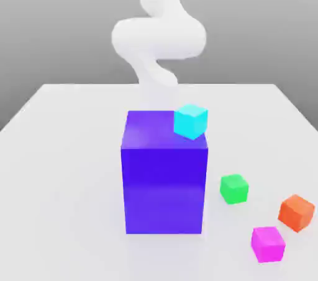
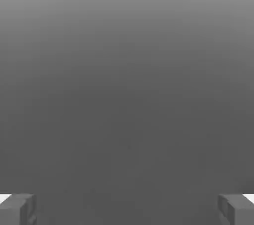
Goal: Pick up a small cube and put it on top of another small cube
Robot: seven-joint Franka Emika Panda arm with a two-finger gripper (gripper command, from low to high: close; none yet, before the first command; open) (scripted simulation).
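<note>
The small magenta-pink cube (image 1: 268, 244) lies on the white table near the front, at the exterior view's right. An orange cube (image 1: 296, 212) sits just behind it to the right, and a green cube (image 1: 234, 188) rests closer to the big purple-blue block (image 1: 164, 180). A cyan cube (image 1: 190, 121) shows at the block's upper right corner. The white arm (image 1: 158, 38) rises behind the block, far from the magenta cube. In the hand view my gripper (image 2: 127, 211) is open, its grey fingertips (image 2: 17, 209) set wide apart with only plain grey between them.
The tall purple-blue block stands mid-table between the arm and the small cubes. The white table (image 1: 62, 168) reaches its edges at both sides and at the back.
</note>
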